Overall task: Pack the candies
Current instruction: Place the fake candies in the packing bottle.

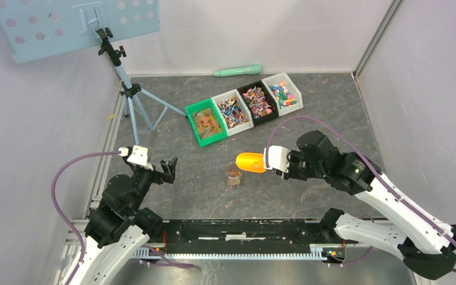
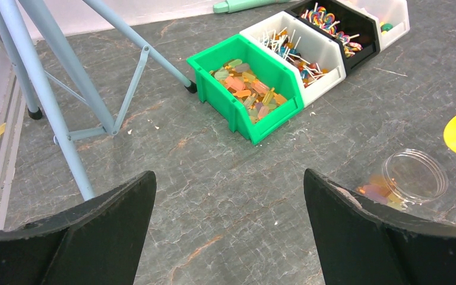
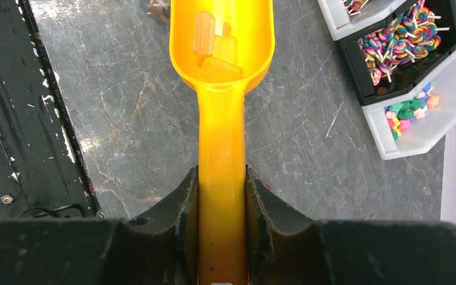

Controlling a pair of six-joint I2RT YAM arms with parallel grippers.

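A yellow scoop point(image 3: 222, 35) hangs over the table with a few pale orange candies point(image 3: 214, 50) lying in its bowl. My right gripper point(image 3: 221, 184) is shut on the scoop's handle. In the top view the scoop's bowl point(image 1: 250, 161) sits just above and right of a small clear jar point(image 1: 233, 174), which holds some candies point(image 2: 377, 191). More candies fill a green bin point(image 1: 206, 123) and three bins beside it. My left gripper point(image 2: 230, 184) is open and holds nothing, left of the jar point(image 2: 414, 175).
The row of bins runs from a green one through a white and a black one point(image 1: 257, 101) to a white one point(image 1: 282, 90). A blue tripod point(image 1: 132, 98) stands at the left. A mint-green cylinder point(image 1: 237, 70) lies by the back wall.
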